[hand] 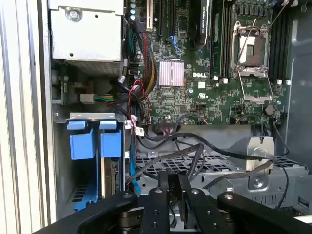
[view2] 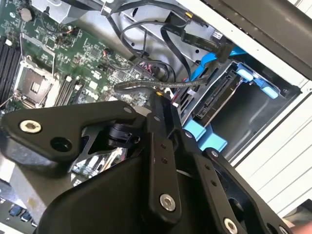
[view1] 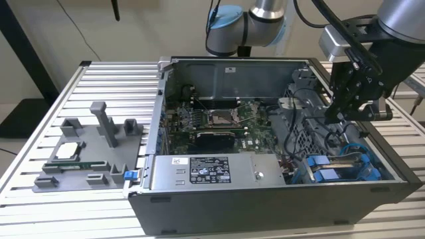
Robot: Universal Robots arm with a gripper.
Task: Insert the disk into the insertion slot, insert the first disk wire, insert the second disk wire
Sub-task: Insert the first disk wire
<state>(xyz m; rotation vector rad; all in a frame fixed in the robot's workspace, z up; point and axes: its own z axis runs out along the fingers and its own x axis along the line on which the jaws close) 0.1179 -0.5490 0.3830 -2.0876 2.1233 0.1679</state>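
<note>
Your gripper, jaws pinched narrow beside a black cable, hovers near the disk, which is seated lengthwise in the insertion slot with its connector edge facing the tips.

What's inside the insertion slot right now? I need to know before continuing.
The disk, in its blue carrier, sits inside the insertion slot, one edge facing out. Its far end and label are covered by the slot's walls, so full seating cannot be judged.
</note>
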